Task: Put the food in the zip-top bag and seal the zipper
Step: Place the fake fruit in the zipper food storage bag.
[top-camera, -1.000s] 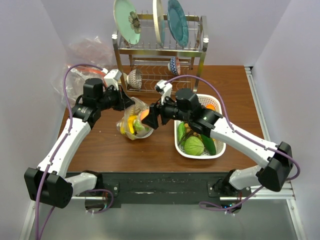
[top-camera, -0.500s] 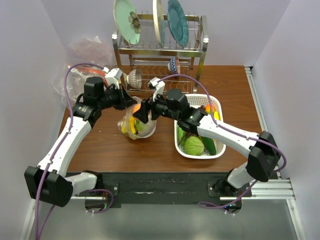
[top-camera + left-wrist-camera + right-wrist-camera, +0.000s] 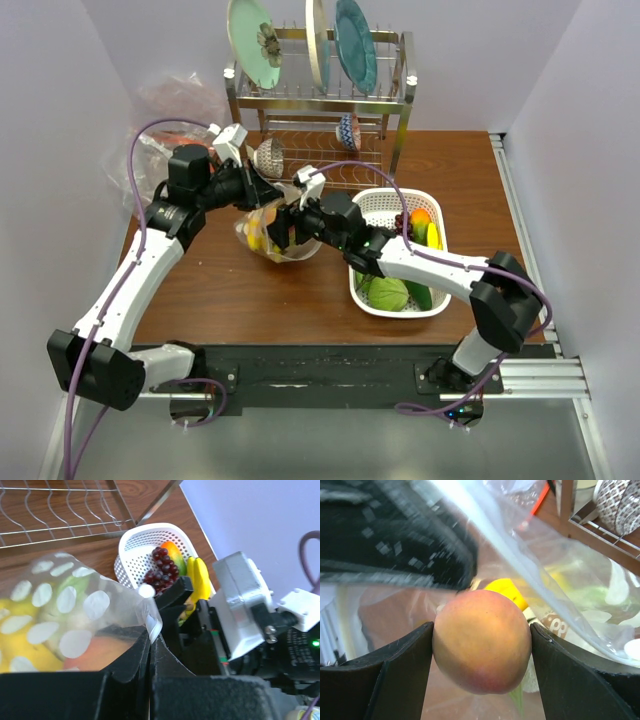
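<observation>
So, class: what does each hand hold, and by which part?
Left hand pinches the zip-top bag by its mouth edge; right hand clamps the peach across its sides.

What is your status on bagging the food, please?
Left gripper shut on edge of zip-top bag. Right gripper shut on peach, at the bag's mouth. Yellow pieces already inside. Nothing seen blocking.

The peach [image 3: 481, 640] is orange-pink shading to yellow. The zip-top bag [image 3: 75, 600] is clear with white polka dots. The basket [image 3: 131, 547] is white and perforated. Grapes [image 3: 162, 572] dark red, bananas [image 3: 200, 577] yellow. The table [image 3: 250, 300] is brown woodgrain. The plates [image 3: 355, 45] are teal and mint.
</observation>
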Action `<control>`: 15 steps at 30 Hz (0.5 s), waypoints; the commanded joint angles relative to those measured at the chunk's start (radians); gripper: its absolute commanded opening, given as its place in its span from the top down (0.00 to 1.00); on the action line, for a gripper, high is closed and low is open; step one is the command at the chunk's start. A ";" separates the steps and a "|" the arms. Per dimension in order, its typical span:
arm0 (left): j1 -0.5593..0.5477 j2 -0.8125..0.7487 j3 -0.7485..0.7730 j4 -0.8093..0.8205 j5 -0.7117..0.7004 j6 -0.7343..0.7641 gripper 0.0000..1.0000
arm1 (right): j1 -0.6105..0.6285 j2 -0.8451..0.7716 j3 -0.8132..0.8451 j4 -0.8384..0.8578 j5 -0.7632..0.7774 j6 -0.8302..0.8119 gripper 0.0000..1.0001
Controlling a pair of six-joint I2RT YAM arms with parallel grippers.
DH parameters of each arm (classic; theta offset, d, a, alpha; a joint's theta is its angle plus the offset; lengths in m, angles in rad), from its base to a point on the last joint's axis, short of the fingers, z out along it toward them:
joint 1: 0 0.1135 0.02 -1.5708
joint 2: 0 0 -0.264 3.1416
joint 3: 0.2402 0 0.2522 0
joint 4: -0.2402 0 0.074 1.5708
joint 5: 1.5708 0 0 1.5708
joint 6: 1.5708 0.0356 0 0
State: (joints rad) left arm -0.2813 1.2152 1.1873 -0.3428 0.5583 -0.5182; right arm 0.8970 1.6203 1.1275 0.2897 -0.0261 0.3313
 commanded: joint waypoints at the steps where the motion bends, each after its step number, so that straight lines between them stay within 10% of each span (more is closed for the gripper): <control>1: -0.032 -0.014 0.055 0.137 0.095 -0.103 1.00 | 0.003 0.021 -0.034 0.152 0.081 0.035 0.35; 7: -0.035 -0.011 0.049 0.142 0.082 -0.106 1.00 | 0.005 -0.010 -0.044 0.151 0.087 0.052 0.10; 15: -0.029 0.038 0.041 0.102 0.009 -0.071 1.00 | 0.005 -0.181 -0.032 -0.102 0.109 0.005 0.13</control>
State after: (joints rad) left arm -0.3080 1.2430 1.1873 -0.2932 0.5770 -0.5888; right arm 0.8986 1.5600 1.0767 0.2970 0.0376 0.3588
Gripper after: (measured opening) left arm 0.018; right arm 0.885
